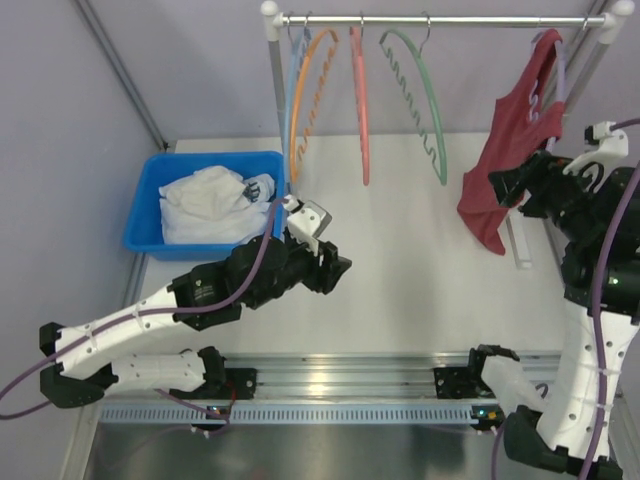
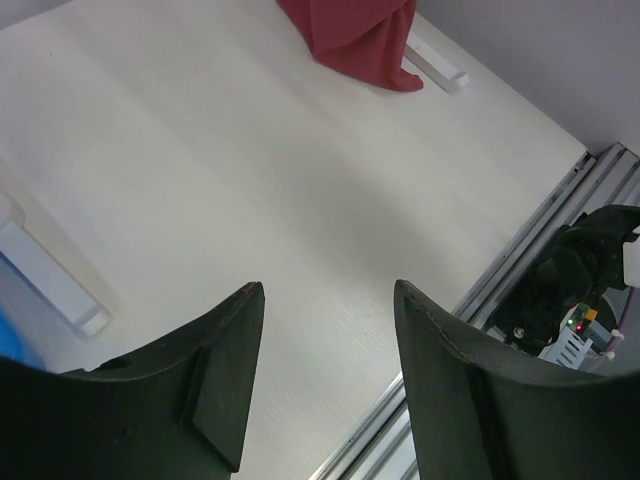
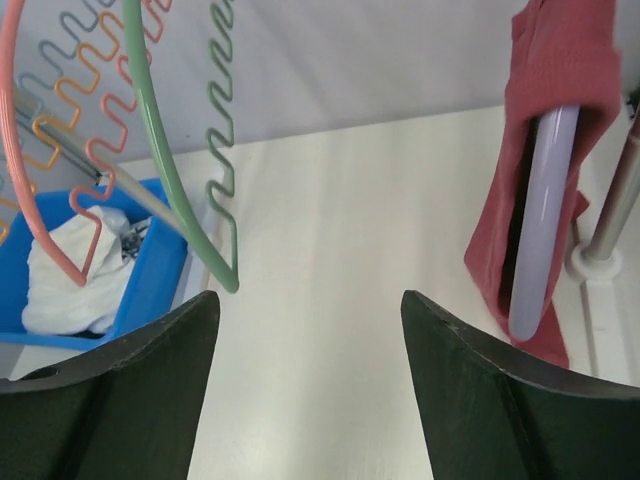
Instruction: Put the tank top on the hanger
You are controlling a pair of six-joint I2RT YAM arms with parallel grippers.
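The maroon tank top [image 1: 505, 150] hangs from the pale lavender hanger [image 1: 560, 75] at the right end of the metal rail [image 1: 430, 18]. In the right wrist view the tank top [image 3: 560, 90] is draped around the lavender hanger arm [image 3: 540, 220]. Its lower hem shows in the left wrist view [image 2: 360, 45]. My right gripper [image 1: 505, 185] is open and empty, just beside the top's lower part [image 3: 310, 300]. My left gripper [image 1: 338, 270] is open and empty over the middle of the table [image 2: 325, 290].
Orange [image 1: 305, 90], salmon-red [image 1: 360, 100] and green [image 1: 420, 100] hangers hang on the rail. A blue bin [image 1: 150, 200] with a white cloth [image 1: 205, 205] stands at the left. The rack's foot [image 2: 435, 62] lies by the hem. A metal rail [image 1: 340, 385] runs along the front edge.
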